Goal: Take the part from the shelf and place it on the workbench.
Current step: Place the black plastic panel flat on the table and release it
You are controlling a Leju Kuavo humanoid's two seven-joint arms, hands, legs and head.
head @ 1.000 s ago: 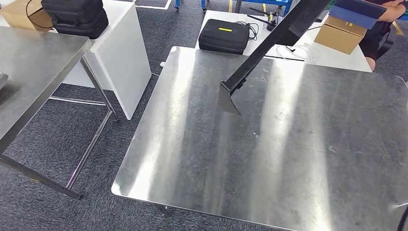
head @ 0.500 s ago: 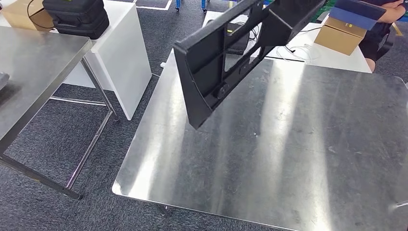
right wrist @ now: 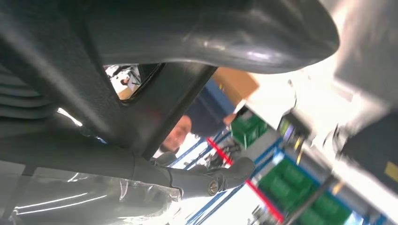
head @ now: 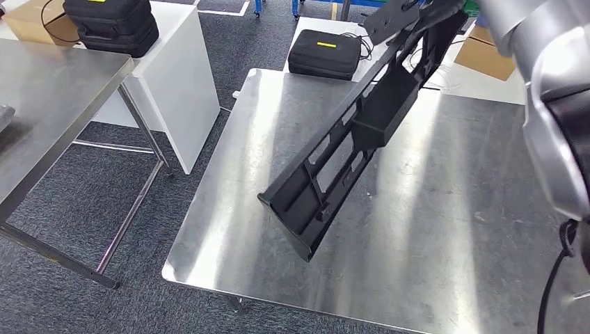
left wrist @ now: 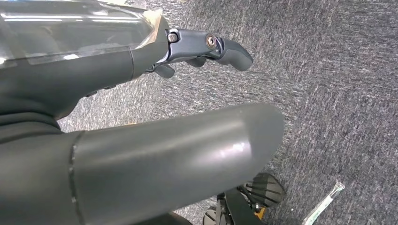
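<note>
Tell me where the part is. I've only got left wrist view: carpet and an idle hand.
Observer: Head view shows the long black part tilted in the air over the steel workbench, its low end toward the near left corner.
Operator: What's holding it?
Observer: The right hand. Right wrist view shows the part between its thumb and fingers.
Operator: Anything near the bench?
Observer: A black case sits on the white table just beyond the bench's far edge.
</note>
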